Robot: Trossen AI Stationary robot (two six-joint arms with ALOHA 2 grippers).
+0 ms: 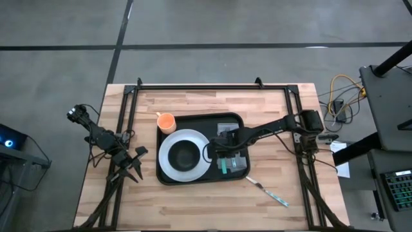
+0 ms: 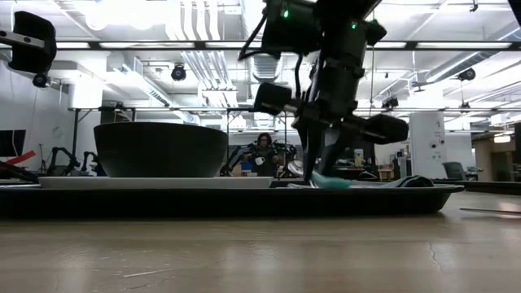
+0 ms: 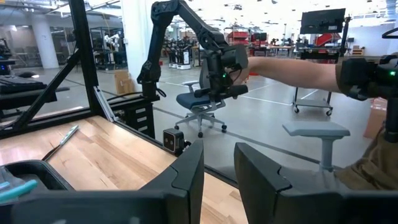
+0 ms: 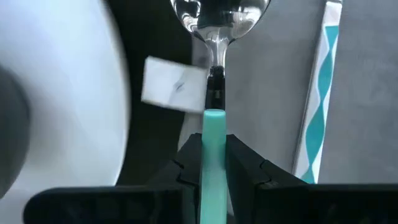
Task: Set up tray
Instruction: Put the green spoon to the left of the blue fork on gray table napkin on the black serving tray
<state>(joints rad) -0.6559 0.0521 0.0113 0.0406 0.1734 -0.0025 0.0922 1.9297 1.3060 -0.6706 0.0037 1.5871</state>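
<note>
While the left gripper (image 1: 132, 164) waits at frame left with fingers slightly apart, the high view shows the tray (image 1: 235, 119) at centre. Right wrist view: the right gripper (image 4: 213, 158) pinches a spoon (image 4: 214, 93), apparently teal-handled, bowl over the tray.

One tray (image 1: 193, 122) – one plate (image 1: 168, 166), bowl (image 1: 185, 154), cup (image 1: 166, 120); three utensils.
</note>
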